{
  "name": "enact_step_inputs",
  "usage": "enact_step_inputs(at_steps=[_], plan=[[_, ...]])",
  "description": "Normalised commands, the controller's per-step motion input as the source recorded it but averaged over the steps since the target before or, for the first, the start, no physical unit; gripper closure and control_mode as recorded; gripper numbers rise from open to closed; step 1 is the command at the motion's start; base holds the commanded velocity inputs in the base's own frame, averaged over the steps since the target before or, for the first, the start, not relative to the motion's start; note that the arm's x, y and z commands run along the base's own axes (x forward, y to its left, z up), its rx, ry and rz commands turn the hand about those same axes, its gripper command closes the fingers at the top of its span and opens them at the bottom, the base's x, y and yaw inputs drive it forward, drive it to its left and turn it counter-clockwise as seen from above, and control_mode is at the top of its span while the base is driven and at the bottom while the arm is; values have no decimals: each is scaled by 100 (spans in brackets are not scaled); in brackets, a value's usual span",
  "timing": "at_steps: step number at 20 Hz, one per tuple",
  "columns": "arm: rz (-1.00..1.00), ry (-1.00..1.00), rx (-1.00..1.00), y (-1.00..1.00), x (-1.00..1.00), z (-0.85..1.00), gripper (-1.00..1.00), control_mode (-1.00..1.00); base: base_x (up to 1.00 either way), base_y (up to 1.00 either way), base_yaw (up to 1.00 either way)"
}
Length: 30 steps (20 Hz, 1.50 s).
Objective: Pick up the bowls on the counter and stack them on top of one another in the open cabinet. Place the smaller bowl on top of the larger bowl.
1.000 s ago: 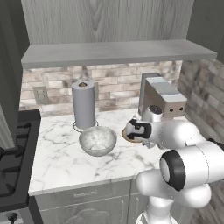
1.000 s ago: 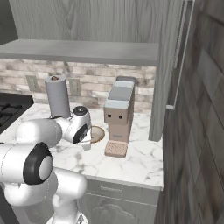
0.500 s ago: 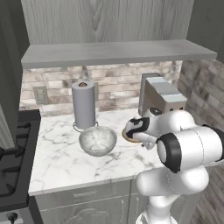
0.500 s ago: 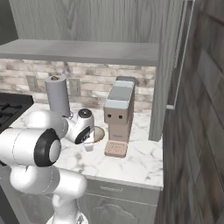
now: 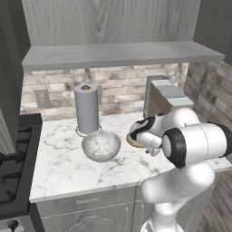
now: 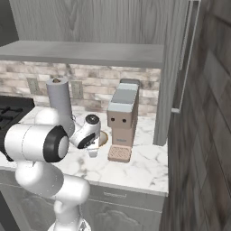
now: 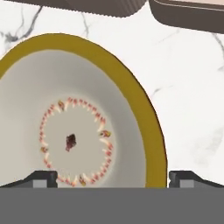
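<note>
On the counter [image 5: 63,167]: larger bowl [image 5: 101,145], grey-white marbled, upright, near the front of the paper towel roll [image 5: 87,108] and just left of the arm's wrist. Right of it, smaller bowl [image 5: 134,140], tan rim, mostly hidden behind the hand in the left base view; seen in the right base view as a tan edge [image 6: 103,138] between the hand and the coffee machine [image 6: 123,114].

Directly above the smaller bowl: gripper [image 7: 113,178], pointed down at the counter. In the hand view, smaller bowl [image 7: 83,118] close below, pale inside with a ring of small red and yellow marks and a dark spot at centre, mustard rim curving across the frame. Finger tips [image 7: 41,178] spread wide, one over the bowl's inside near the lower left, the other just outside the rim at lower right. Jaws parted, nothing held. Contact between tips and bowl: cannot tell.

Above the counter: open cabinet [image 5: 122,55], grey shelf base and plank back. Left of the counter: black stove [image 5: 16,176].
</note>
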Motion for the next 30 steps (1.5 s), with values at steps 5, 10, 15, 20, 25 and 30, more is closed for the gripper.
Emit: enact_step_inputs(at_steps=[5, 10, 15, 20, 25, 30], plan=[[-2, 0, 4, 0, 19, -19, -100, -100, 0, 0, 0], [-2, 0, 1, 3, 21, -23, 100, -100, 0, 0, 0], [0, 0, 3, 0, 7, -22, 100, -100, 0, 0, 0], [0, -1, 0, 0, -2, -2, 100, -100, 0, 0, 0], [0, -4, 0, 1, -19, 9, 100, -100, 0, 0, 0], [0, -1, 0, 0, -14, 32, 100, -100, 0, 0, 0]])
